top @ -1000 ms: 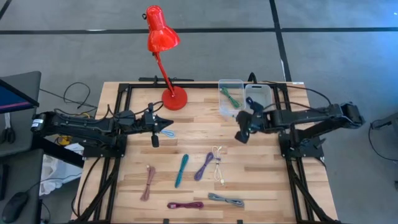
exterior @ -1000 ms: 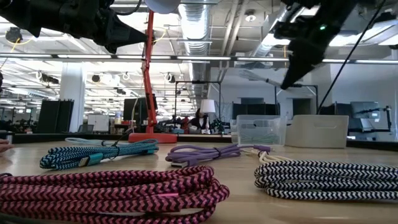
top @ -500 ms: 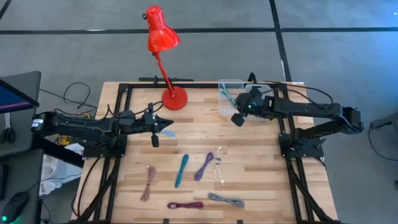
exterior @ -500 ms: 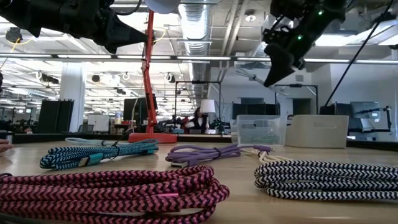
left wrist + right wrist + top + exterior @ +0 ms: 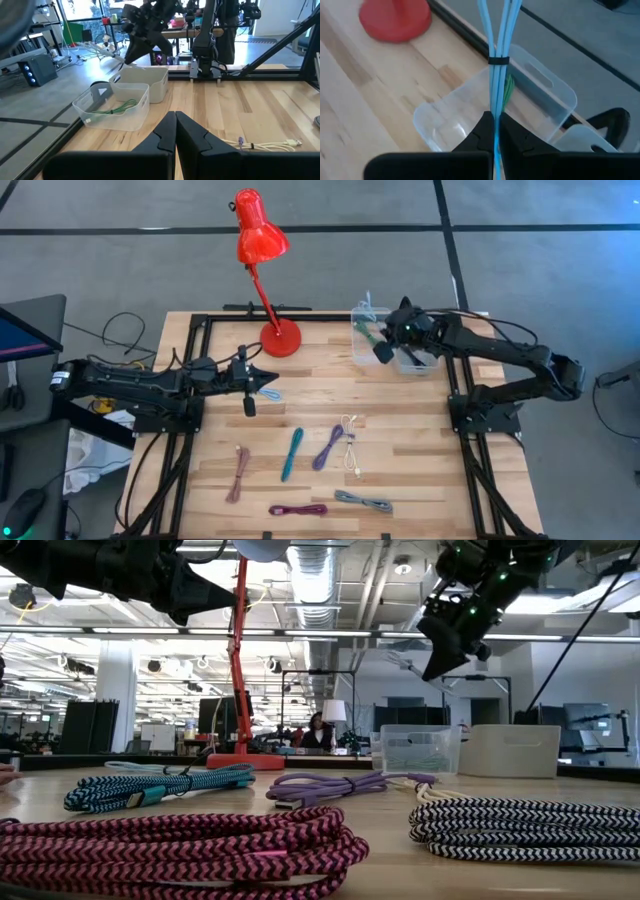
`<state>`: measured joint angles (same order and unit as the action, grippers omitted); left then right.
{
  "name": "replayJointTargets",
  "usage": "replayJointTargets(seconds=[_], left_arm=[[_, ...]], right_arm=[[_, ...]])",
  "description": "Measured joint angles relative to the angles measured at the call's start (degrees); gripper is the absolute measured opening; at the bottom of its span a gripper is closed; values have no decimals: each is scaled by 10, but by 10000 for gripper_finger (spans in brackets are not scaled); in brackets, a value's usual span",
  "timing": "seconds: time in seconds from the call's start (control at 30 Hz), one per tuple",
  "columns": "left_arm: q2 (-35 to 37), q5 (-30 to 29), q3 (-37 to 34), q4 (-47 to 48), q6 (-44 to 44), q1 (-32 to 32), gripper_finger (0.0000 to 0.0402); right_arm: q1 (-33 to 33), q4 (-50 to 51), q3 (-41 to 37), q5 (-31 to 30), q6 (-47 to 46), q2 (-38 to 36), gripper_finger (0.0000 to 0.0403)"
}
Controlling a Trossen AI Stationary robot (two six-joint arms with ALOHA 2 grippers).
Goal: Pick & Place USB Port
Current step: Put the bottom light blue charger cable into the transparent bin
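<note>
The right tool (image 5: 494, 131) hangs above the clear bin (image 5: 370, 338) at the far edge of the counter (image 5: 420, 470), its fingers pinched tight on a bundled light blue cable (image 5: 496, 45) that stands out beyond the fingertips over the bin's open top. A green cable (image 5: 507, 86) already lies inside that bin, and a second, white bin (image 5: 417, 340) sits just beside it. The left tool (image 5: 262, 383) hovers over the counter near the red lamp (image 5: 262, 240), fingers closed together with nothing between them. On the near half of the counter lie the other coiled cables, apart from one another except the purple and white ones, which touch: a pink one (image 5: 239, 472), a teal one (image 5: 291, 453), a purple one (image 5: 328, 447), a white one (image 5: 349, 444), a magenta one (image 5: 297, 509) and a grey one (image 5: 363, 501). In the low view a person shows in the room well beyond the counter.
</note>
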<state>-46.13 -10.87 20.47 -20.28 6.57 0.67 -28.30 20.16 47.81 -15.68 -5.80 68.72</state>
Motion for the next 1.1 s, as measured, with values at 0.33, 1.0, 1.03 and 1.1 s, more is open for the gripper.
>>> replayJointTargets(seconds=[0.33, 1.0, 1.03, 1.1], left_arm=[[0, 0, 0, -4, 0, 0, 6], [0, 0, 0, -4, 0, 0, 6], [0, 0, 0, -4, 0, 0, 6], [0, 0, 0, -4, 0, 0, 6]], right_arm=[[-39, -44, 0, 37, 4, 95, 0], [-80, -23, 77, 67, 4, 261, 0], [-80, -19, 79, 67, 6, 263, 1], [-78, -11, 80, 63, 11, 263, 9]])
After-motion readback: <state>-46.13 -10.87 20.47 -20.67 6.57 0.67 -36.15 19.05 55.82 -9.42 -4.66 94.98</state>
